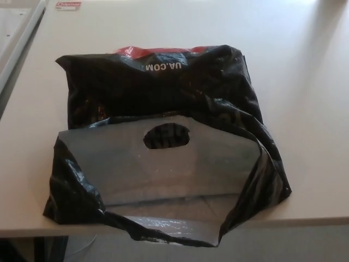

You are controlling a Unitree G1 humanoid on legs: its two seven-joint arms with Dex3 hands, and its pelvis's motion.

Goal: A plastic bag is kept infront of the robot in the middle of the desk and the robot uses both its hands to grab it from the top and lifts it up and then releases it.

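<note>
Here, in the head view, a black plastic bag (163, 136) lies on a pale desk (305, 82), roughly in the middle of it and reaching to the near edge. The bag's closed end is toward the far side, and there a white print, seen upside down, reads "UA.COM" beneath a strip of red along the far edge. The open mouth faces the camera: the far side of the mouth stands up as a wide grey flap showing the bag's inner surface, with an oval carrying slot (166, 136) cut through near its top edge. The near lip of the mouth droops over the front edge of the desk, and the crumpled black sides curl outward at both ends of the opening. The bag rests mostly on the desk, and nothing is touching or lifting it. Neither of the robot's hands appears anywhere in this view, so neither has hold of the bag. At the far left corner of the desk lies a small white label with red lettering (68, 5), too small to read.
</note>
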